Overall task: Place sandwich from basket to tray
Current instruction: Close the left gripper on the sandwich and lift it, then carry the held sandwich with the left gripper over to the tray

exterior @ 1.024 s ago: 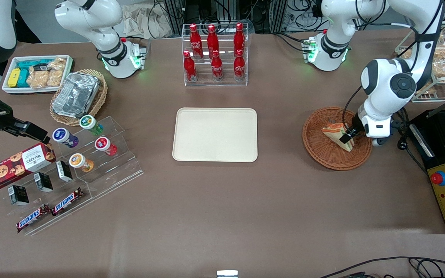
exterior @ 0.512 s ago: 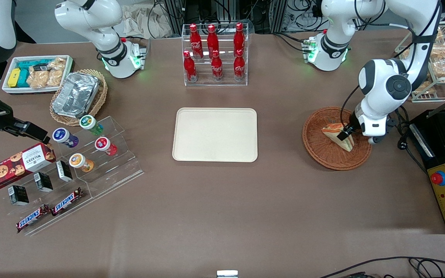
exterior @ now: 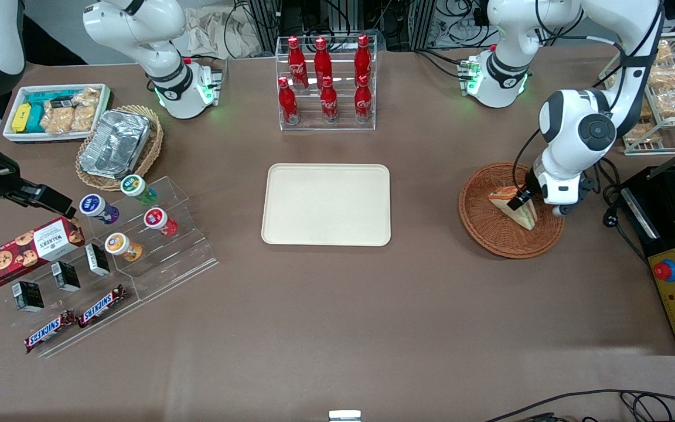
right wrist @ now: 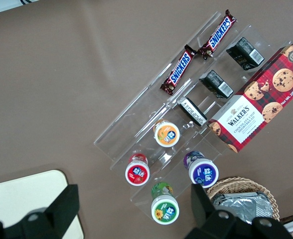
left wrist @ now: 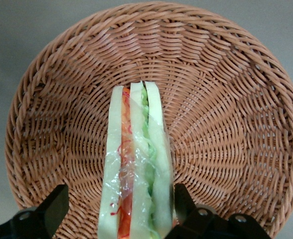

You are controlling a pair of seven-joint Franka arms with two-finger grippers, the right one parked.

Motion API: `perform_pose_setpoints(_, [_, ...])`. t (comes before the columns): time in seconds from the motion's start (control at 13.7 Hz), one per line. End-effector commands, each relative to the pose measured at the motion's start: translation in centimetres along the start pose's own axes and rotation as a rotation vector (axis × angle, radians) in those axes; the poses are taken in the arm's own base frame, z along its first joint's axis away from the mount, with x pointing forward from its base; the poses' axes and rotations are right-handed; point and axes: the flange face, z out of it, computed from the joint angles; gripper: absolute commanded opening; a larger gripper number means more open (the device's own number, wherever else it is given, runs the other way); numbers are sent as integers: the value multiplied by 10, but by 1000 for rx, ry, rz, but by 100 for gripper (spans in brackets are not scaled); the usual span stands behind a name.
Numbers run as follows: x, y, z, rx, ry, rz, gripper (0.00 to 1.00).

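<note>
While sandwich (left wrist: 136,174) stands on edge in basket (left wrist: 226,124) (long axis toward rim), gripper (left wrist: 119,211) straddles it, jaws spread; tray (exterior: 326,204) bare.

my claw (exterior: 516,202) down in the basket (exterior: 481,217), sandwich (exterior: 519,212) between its fingers, tray (exterior: 326,204) on the worktop (exterior: 337,305) toward the parked arm's end
</note>
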Motion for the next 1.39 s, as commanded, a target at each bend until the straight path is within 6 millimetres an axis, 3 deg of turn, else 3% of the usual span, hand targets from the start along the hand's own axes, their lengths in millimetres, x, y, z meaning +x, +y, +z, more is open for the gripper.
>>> perform_pose_setpoints(0.0, [-7,4,2,-10,15,-12,94])
perform_pose_setpoints(0.15, [-8,5,3,-8,13,-12,84])
perform_pose_setpoints(0.29, [-9,5,3,-9,14,-12,68])
perform_pose_setpoints(0.44, [-10,7,2,-10,15,-18,38])
perform_pose_setpoints(0.59, [-12,11,-2,-11,27,-41,18])
perform_pose_setpoints(0.73, [-16,18,-13,-15,35,-34,11])
perform_pose_setpoints(0.88, [-15,21,-39,14,21,-32,11])
perform_pose_setpoints(1.1, [-8,26,-100,87,5,-17,12])
perform_pose_setpoints(1.32, [2,46,-188,147,-33,-12,14])
